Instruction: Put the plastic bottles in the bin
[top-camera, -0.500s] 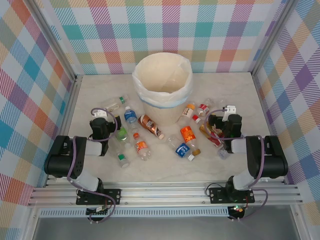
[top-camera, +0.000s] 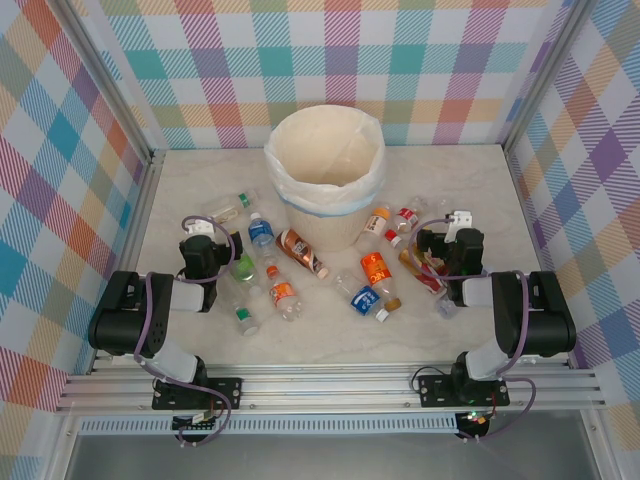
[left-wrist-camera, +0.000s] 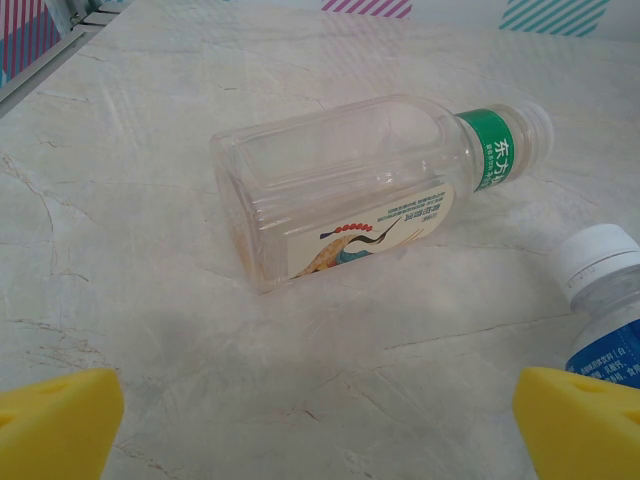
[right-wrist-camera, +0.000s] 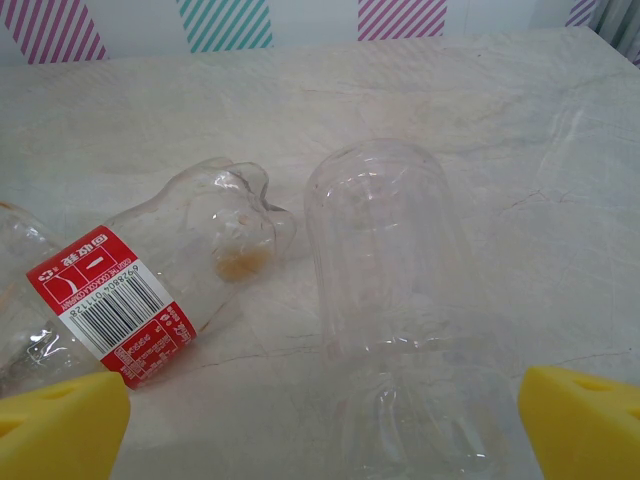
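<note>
1. The left claw (left-wrist-camera: 320, 428) is wide open and holds nothing.
2. Just ahead of it, a clear bottle with a green band (left-wrist-camera: 350, 190) lies on its side on the table (left-wrist-camera: 130, 260). A blue-label bottle (left-wrist-camera: 605, 290) lies ahead to its right.
3. The right claw (right-wrist-camera: 320, 430) is wide open too and holds nothing.
4. A clear bottle with no label (right-wrist-camera: 385, 250) lies right in front, its near end between the yellow fingers (right-wrist-camera: 60, 425). A red-label bottle (right-wrist-camera: 150, 285) lies ahead to the left.
5. The bin (top-camera: 330, 218) stands farther ahead, between both claws.
</note>
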